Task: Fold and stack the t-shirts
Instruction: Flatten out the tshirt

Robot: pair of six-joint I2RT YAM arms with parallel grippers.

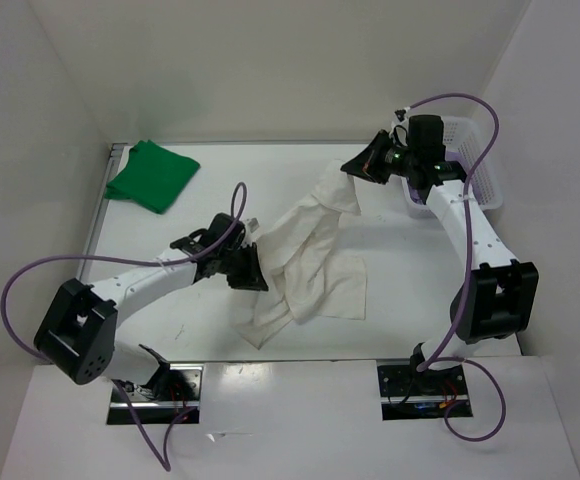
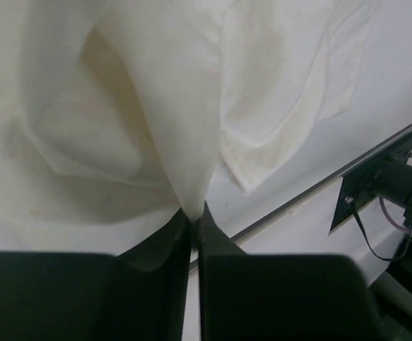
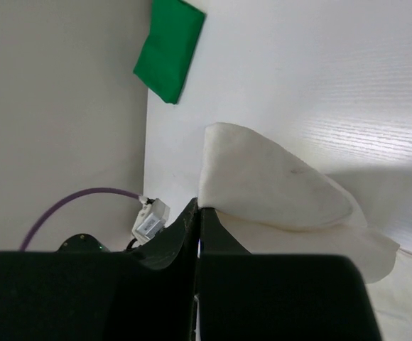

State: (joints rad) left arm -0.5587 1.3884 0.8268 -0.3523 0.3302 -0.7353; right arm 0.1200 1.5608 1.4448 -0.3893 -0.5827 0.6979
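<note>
Step in hand, as I read it: getting the white shirt (image 1: 310, 262) spread flat ahead of a fold. It sits in the middle of the worktop (image 1: 220, 195), bunched and twisted. One end is lifted toward the far right, the rest is a crumpled heap on the surface. Left pincer (image 2: 194, 212) is together, clamped on a thin pinch of the white shirt's cloth at its near-left side. Right pincer (image 1: 356, 168) is together too, tips on an edge of the same shirt, holding that end up off the worktop by the look of the overhead view.

To do it well, I'd say:
- Pull the two grips apart along one line so the twist between them comes out.
- Lift enough that the loose heap hangs free rather than drags.
- Check that each grip has a hem or one layer, not a wad, or the shirt will go down with a hidden crease.
- The left pinch looks thin, so tug gently or it could slip.
- Lay it in the bare middle, away from the green shirt (image 1: 152, 176), which lies folded at the far left corner, well apart from both arms.

Count:
- Shirts in view: two, one white, one green. A purple one I can't make out.
- Basket (image 1: 478, 168): one, far right, behind the right arm, contents hidden.
- Arms: two, pincers two
</note>
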